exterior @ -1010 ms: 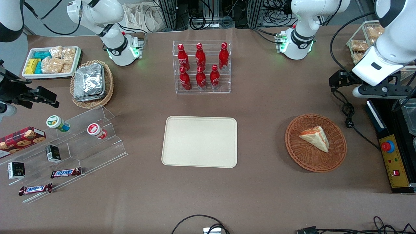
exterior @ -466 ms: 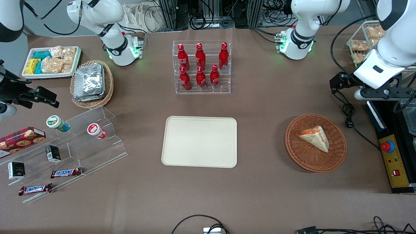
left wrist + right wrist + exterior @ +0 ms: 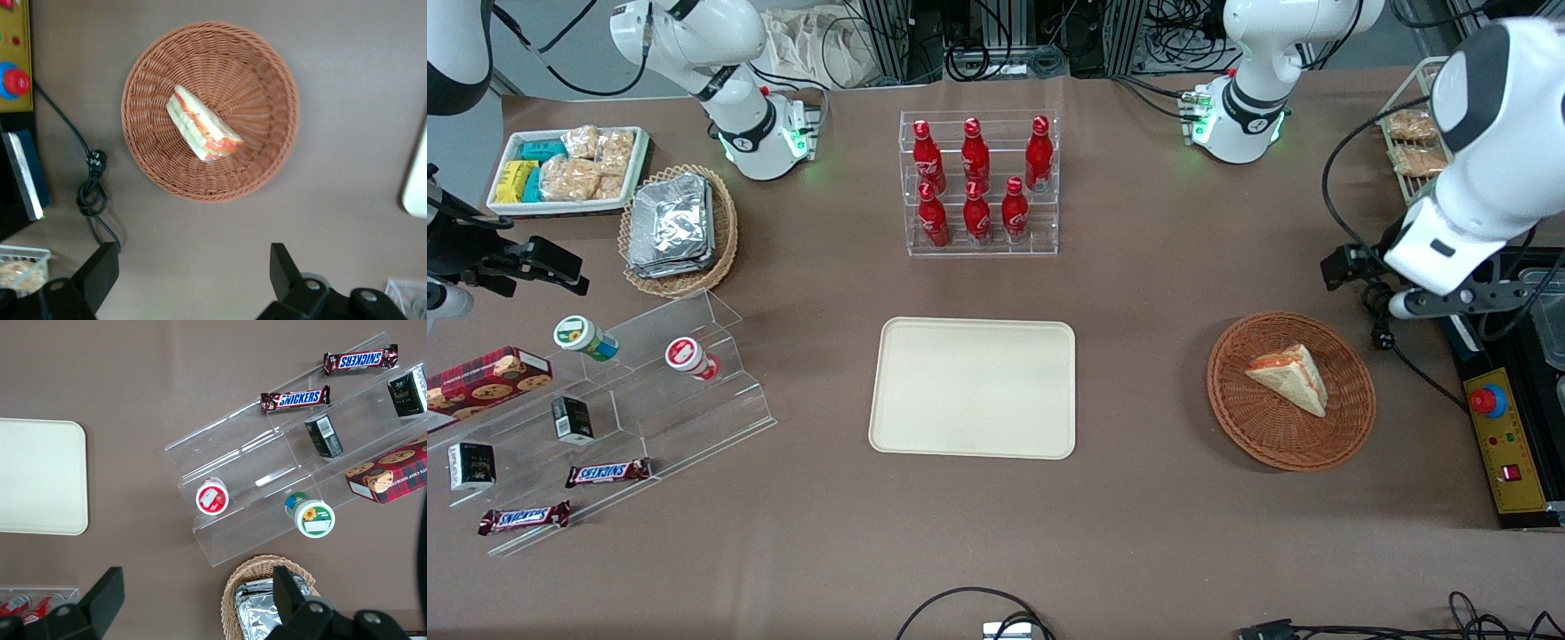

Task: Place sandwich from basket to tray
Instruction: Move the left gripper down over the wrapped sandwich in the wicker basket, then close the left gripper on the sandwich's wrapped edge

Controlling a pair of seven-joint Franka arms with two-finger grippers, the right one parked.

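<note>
The sandwich [image 3: 1289,378] [image 3: 202,123], a pale wedge with orange and green layers, lies in the round reddish-brown basket [image 3: 1245,418] [image 3: 253,100]. The cream tray [image 3: 974,387] lies flat mid-table, bare; its edge [image 3: 417,180] shows in the left wrist view. My left gripper [image 3: 1449,300] [image 3: 192,270] hangs above the table beside the basket's rim, a bit farther from the front camera than the sandwich and toward the working arm's end. It is open, with only bare table between its fingers.
A black cable [image 3: 1383,324] and a control box with a red button [image 3: 1503,436] lie by the basket. A bottle rack [image 3: 980,182] stands farther from the front camera than the tray. Acrylic steps with snacks [image 3: 649,391] stand toward the parked arm's end.
The left arm has swung nearer to the front camera and toward the basket. Its gripper stays open. The sandwich, basket and tray have not moved.
</note>
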